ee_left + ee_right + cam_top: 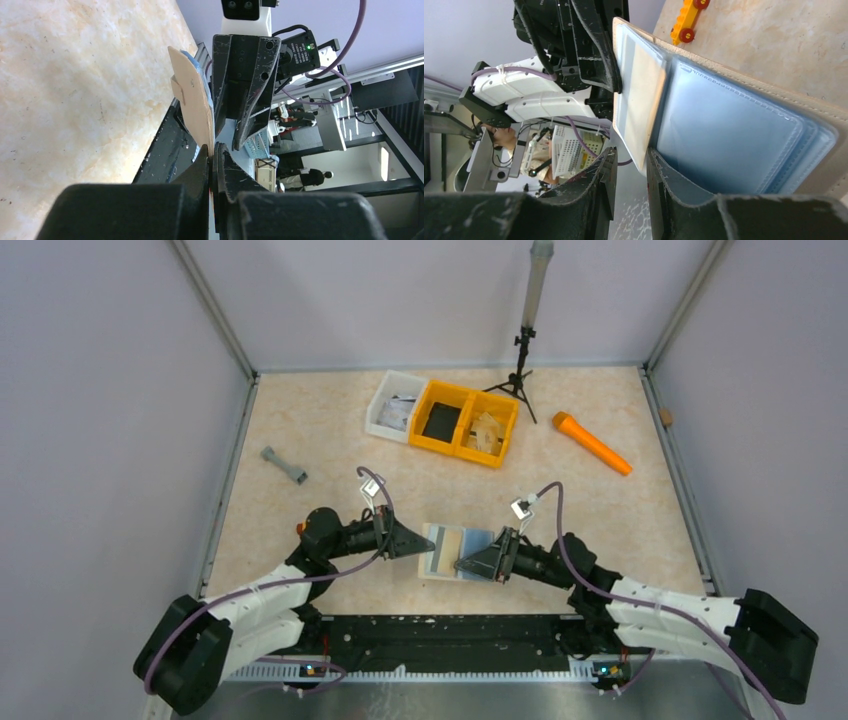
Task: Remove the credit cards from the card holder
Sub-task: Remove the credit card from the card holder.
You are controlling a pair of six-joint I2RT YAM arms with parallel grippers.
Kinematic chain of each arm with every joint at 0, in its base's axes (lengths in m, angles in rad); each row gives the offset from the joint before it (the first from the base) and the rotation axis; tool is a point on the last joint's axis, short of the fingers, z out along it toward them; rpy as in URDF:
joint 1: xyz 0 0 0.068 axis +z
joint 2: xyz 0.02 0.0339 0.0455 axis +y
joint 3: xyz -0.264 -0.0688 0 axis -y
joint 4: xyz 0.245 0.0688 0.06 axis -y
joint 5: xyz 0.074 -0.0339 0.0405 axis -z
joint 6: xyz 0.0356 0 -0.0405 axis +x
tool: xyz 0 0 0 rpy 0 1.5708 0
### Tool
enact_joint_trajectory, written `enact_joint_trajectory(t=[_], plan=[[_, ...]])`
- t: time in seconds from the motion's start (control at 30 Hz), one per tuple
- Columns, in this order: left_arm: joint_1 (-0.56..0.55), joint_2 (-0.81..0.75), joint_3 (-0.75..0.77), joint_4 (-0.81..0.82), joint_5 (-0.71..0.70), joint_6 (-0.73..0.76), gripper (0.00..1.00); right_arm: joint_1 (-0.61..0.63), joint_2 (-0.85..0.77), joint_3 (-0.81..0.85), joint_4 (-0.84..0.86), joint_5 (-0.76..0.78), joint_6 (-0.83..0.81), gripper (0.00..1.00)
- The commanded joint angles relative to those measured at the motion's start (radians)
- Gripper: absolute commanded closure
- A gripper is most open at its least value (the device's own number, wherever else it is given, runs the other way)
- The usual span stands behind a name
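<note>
The card holder [462,540], a thin flat tan wallet with shiny blue-grey plastic sleeves inside, is seen spread open near the front middle of the beige marbled table [330,420], right between the two arms. Its left edge is clamped by the left gripper [214,155], whose black fingers are closed all the way on the tan cover, so that side is properly held. On the other side, the right gripper [632,157] is set partway open, and the lower corner of a pale whitish sleeve flap [639,90] is found in the gap between its fingers. A sliver of space is visible beside the flap, so no firm pinch is shown. The holder is lifted off the table. Yellow plastic bins [470,422] are parked well behind it, toward the back.
</note>
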Motion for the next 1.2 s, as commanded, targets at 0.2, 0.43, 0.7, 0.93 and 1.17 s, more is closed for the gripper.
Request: enact_joint_trajectory(t=[0.2, 0.43, 0.7, 0.93, 1.17], plan=[[-0.041, 0.001, 0.012, -0.030, 0.007, 0.057, 1.00, -0.011, -0.014, 0.018, 0.224, 0.062, 0.029, 0.73], [-0.041, -0.029, 0.017, -0.094, -0.014, 0.083, 1.00, -0.011, -0.096, 0.108, -0.171, 0.148, -0.074, 0.67], [-0.042, 0.007, 0.024, -0.169, -0.058, 0.130, 1.00, -0.012, 0.039, 0.214, -0.419, 0.141, -0.206, 0.64], [-0.050, 0.029, 0.081, -0.468, -0.200, 0.271, 1.00, 0.004, 0.150, 0.224, -0.454, 0.160, -0.253, 0.61], [-0.063, 0.110, 0.093, -0.470, -0.237, 0.285, 1.00, 0.085, 0.338, 0.263, -0.418, 0.219, -0.279, 0.72]])
